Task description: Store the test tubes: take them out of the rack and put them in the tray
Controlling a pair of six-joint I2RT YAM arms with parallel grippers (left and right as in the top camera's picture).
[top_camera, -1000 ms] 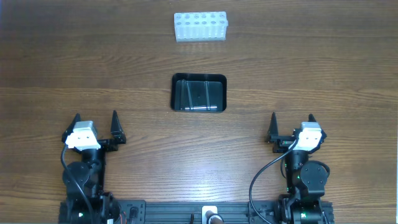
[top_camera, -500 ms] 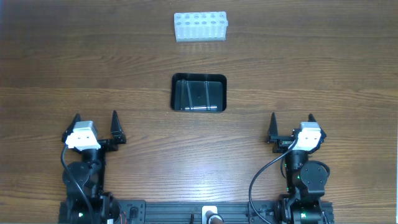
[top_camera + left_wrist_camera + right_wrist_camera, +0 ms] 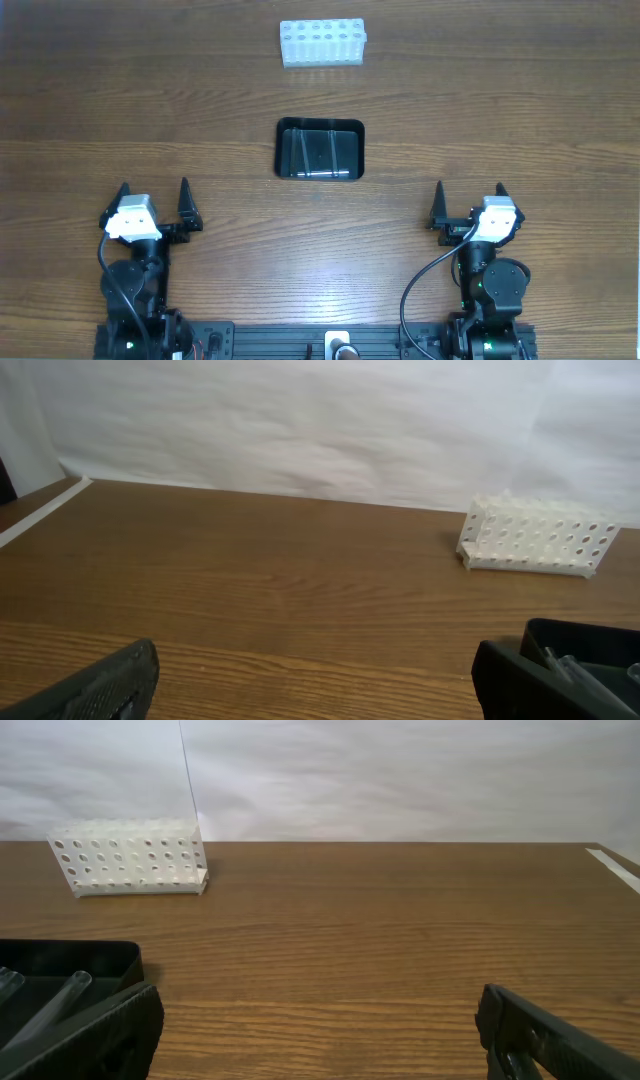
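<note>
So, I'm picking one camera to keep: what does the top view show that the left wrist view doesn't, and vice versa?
Top view's extras: the right arm with its open right claw, and the tray's full outline.
Left wrist view's extras: the white backdrop behind the table, a pale strip along its edge, and the rack's holed side.
Shared: rack, tray with tubes lying in it, wood table, and the open left claw.

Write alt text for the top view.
A black tray holding clear test tubes sits at the centre of a wooden table, a white test tube rack beyond it. Near the bottom edge, the left gripper and right gripper sit open and empty.
</note>
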